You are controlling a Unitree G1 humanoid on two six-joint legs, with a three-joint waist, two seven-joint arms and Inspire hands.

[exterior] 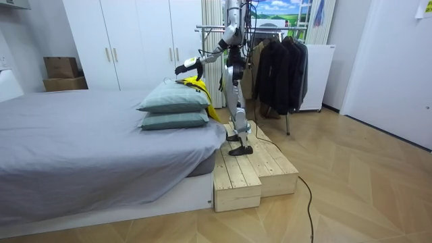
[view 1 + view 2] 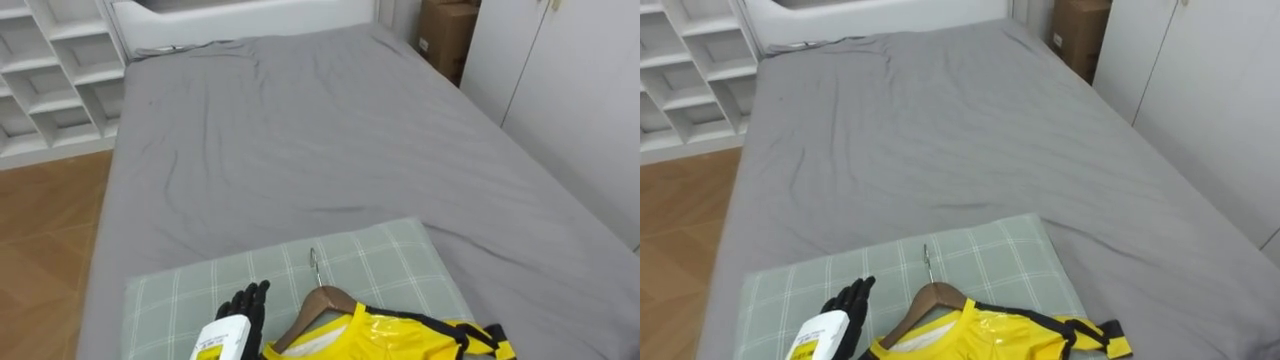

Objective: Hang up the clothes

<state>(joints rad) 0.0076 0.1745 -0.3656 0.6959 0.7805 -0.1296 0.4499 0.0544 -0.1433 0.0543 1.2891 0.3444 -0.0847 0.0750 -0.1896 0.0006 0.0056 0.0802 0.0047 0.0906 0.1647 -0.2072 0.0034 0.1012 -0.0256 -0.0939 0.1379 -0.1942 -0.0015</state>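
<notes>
Already the yellow garment [image 2: 400,335] sits on its wooden hanger [image 2: 318,300], lying on the checked pillow [image 2: 380,255]. The left hand [image 2: 245,308] rests just beside it, fingers straight, gripping nothing. Lifting it to the clothes rack [image 1: 223,28] behind the robot remains.

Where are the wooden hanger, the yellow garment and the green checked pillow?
Wooden hanger with metal hook [image 2: 322,297]: left eye view, wooden neck.
Shiny yellow garment [image 2: 400,335]: left eye view, its front.
Green checked pillow [image 2: 190,290]: left eye view, bare top.
</notes>
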